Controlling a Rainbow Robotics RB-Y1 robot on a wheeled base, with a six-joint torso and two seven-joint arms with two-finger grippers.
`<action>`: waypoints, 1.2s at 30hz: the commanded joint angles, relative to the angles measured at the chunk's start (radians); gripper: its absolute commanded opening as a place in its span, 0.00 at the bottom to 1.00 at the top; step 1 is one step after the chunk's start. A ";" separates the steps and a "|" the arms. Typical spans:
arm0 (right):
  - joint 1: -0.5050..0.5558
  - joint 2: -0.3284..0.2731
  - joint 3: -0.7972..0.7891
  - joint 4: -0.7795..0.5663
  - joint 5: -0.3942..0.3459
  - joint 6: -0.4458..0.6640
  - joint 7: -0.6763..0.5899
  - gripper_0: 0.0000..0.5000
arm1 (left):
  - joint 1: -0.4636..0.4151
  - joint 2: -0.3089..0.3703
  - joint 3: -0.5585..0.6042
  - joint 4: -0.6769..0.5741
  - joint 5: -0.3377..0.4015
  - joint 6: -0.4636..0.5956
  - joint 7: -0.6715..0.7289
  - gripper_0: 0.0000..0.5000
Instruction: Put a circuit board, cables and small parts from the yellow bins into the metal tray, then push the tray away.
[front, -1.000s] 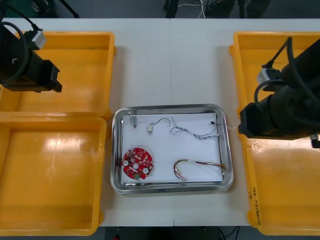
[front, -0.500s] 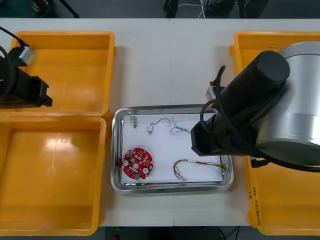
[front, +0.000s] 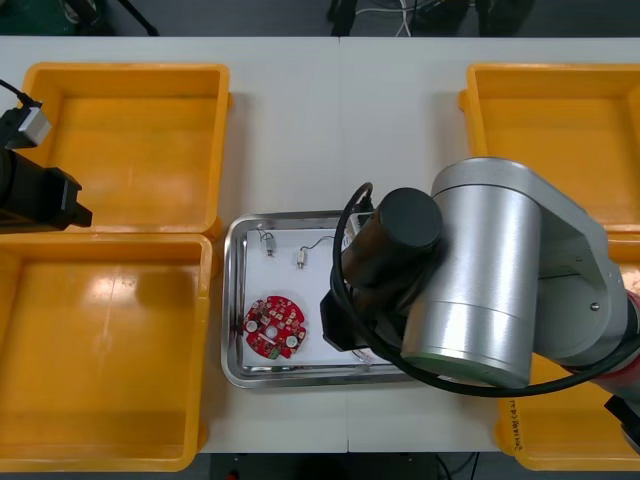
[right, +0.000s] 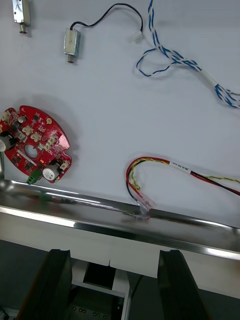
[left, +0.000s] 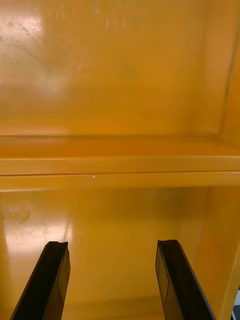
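My left tool (left: 111, 246) is hanging over the bins (front: 130, 150) at the left, fingers apart and holding nothing, well away from the work. The tray (front: 232, 300) is sitting on the counter (front: 330, 130), already carrying the board (front: 273, 327), small parts (right: 71, 42) and cables (right: 175, 60). My right tool (right: 114, 254), fingers also apart, is hovering over the tray, inside the near rim, which is running crosswise before it. I am judging that this nearer arm should push straight away from the robot.

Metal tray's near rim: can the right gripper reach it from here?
Probably yes: the open right gripper sits above the shiny metal tray, inside its near rim, nothing between.
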 joint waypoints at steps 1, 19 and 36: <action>-0.024 0.062 0.056 0.036 0.047 0.004 -0.059 1.00 | 0.033 0.046 0.053 -0.060 0.010 0.007 -0.119 1.00; 0.127 0.081 0.199 0.073 0.191 -0.010 -0.100 1.00 | 0.055 0.046 0.079 -0.098 0.023 0.007 -0.121 1.00; 0.160 0.172 0.274 0.204 0.290 -0.059 -0.136 1.00 | 0.075 0.046 0.077 -0.098 0.003 0.007 -0.121 1.00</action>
